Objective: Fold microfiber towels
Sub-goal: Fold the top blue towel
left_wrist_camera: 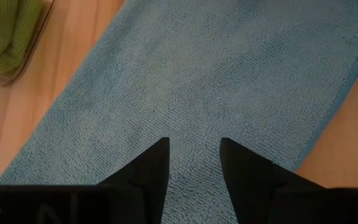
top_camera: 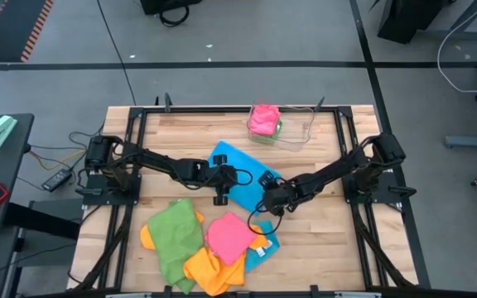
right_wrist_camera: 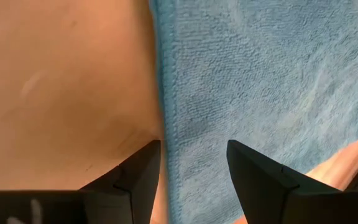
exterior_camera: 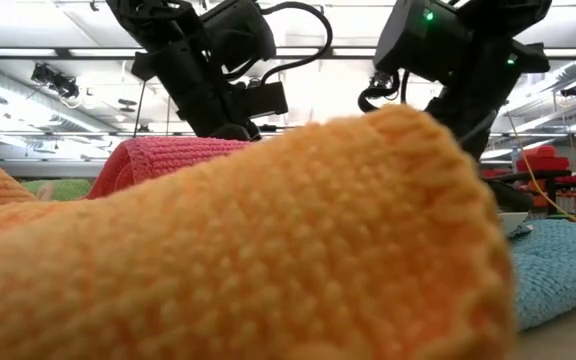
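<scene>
A sky-blue microfiber towel [top_camera: 238, 165] lies flat on the wooden table's middle, a long rectangle. My left gripper [top_camera: 220, 195] stands open at its near left part; in its wrist view the fingers [left_wrist_camera: 193, 149] frame blue cloth [left_wrist_camera: 229, 74]. My right gripper [top_camera: 266, 202] is open at the towel's near right edge; one finger [right_wrist_camera: 148, 162] is over bare wood and the other [right_wrist_camera: 241, 162] over the cloth [right_wrist_camera: 260, 74]. A loose heap of green [top_camera: 172, 236], pink [top_camera: 230, 236], orange [top_camera: 209, 269] and blue [top_camera: 265, 248] towels lies near the front edge. My left gripper points slanting down at the blue towel, which lies flat and unbunched between its fingers; I cannot tell whether the tips touch it. My right gripper straddles the towel's long edge [right_wrist_camera: 163, 112] from above, slanting; I cannot tell whether its tips touch it.
A clear plastic tray [top_camera: 298, 132] at the far side holds a pink towel [top_camera: 263, 118] and a green one [left_wrist_camera: 5, 31]. Black frame rails [top_camera: 348, 157] run along the table's sides. In the low view an orange towel [exterior_camera: 268, 240] fills the foreground.
</scene>
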Controlling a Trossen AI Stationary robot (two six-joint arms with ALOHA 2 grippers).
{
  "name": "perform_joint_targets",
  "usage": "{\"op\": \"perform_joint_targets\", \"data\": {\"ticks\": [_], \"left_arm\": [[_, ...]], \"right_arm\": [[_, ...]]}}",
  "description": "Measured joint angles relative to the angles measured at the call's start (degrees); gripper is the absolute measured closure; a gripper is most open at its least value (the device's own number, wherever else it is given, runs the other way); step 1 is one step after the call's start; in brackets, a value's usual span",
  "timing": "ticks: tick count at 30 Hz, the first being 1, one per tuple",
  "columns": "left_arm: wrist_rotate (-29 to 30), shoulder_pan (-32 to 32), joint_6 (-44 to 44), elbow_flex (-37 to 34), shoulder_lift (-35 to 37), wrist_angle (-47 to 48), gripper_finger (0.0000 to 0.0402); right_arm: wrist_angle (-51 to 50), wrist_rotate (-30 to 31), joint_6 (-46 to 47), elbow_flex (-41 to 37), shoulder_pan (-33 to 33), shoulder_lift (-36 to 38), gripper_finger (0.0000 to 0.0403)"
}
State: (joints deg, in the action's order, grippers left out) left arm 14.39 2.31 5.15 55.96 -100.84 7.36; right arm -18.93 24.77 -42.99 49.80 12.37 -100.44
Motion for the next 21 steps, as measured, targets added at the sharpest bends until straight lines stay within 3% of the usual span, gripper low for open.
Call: {"op": "perform_joint_targets", "data": {"ticks": [5, 15, 21], "left_arm": [[0.0, 0.0, 0.0, 0.0, 0.0, 0.0, 0.0258], [0.0, 0.0, 0.0, 0.0, 0.0, 0.1, 0.0259], [0.0, 0.0, 0.1, 0.0, 0.0, 0.0, 0.0253]], "right_arm": [[0.3, -2.6, -1.8, 0.0, -1.1, -0.1, 0.0227], [1.0, -4.1, 2.3, -0.2, -1.0, -0.2, 0.0351], [1.0, -4.6, 5.4, -0.2, -1.0, -0.3, 0.0385]]}}
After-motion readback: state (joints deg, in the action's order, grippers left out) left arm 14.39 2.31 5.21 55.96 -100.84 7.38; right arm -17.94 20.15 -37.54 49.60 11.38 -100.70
